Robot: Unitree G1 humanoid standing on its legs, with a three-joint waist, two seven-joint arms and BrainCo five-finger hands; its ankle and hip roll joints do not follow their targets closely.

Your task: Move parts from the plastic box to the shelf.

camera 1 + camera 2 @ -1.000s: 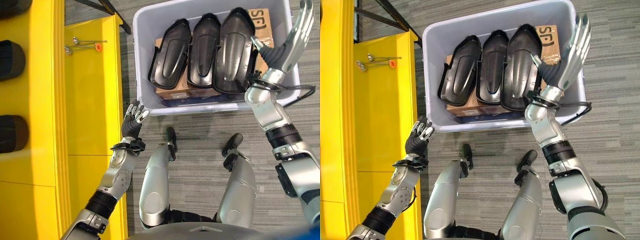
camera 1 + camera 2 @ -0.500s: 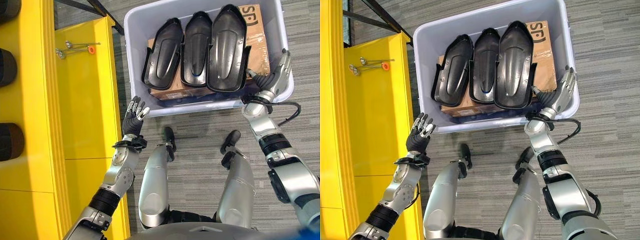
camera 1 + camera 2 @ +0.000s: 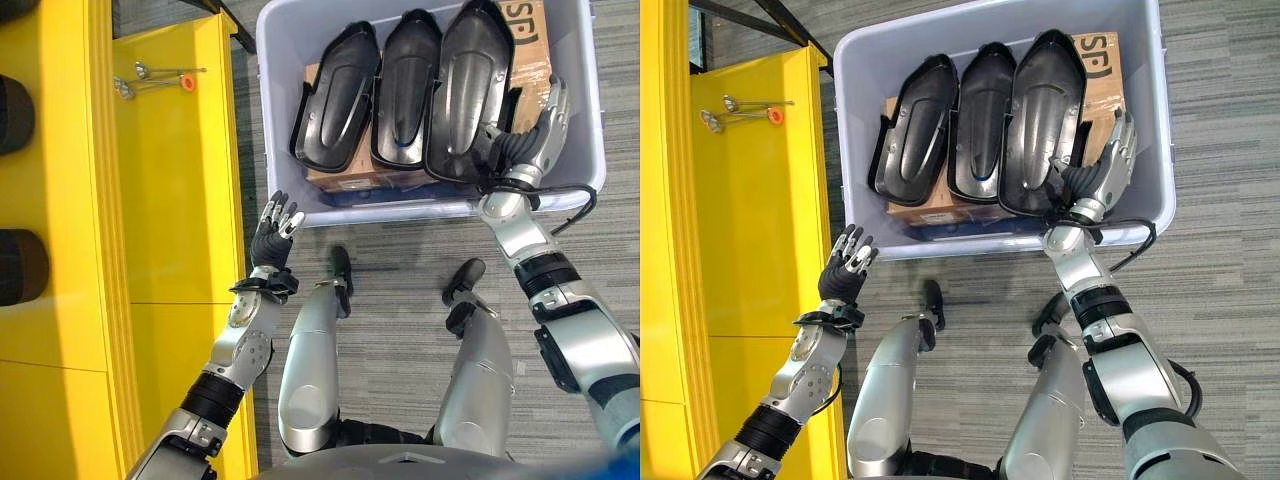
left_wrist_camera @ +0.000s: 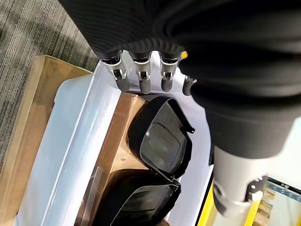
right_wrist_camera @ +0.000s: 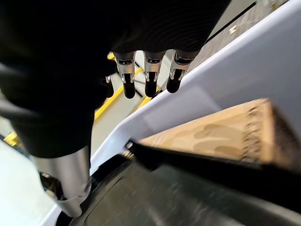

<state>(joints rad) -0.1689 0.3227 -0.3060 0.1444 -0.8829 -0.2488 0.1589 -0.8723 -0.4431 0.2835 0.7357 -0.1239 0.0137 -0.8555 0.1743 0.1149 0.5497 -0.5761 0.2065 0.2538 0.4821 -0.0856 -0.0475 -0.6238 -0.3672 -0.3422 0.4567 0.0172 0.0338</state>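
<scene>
Since a moment ago the right robot hand [image 3: 527, 140] has dropped into the box [image 3: 280, 60], fingers straight beside the rightmost part [image 3: 470, 90]. Left to right: yellow shelf [image 3: 170, 200], left robot hand [image 3: 272, 235] with fingers relaxed, then three black parts in the box.

Three black parts [image 3: 404, 90] packed across the plastic box [image 3: 280, 60], narrow gap rightward.
</scene>
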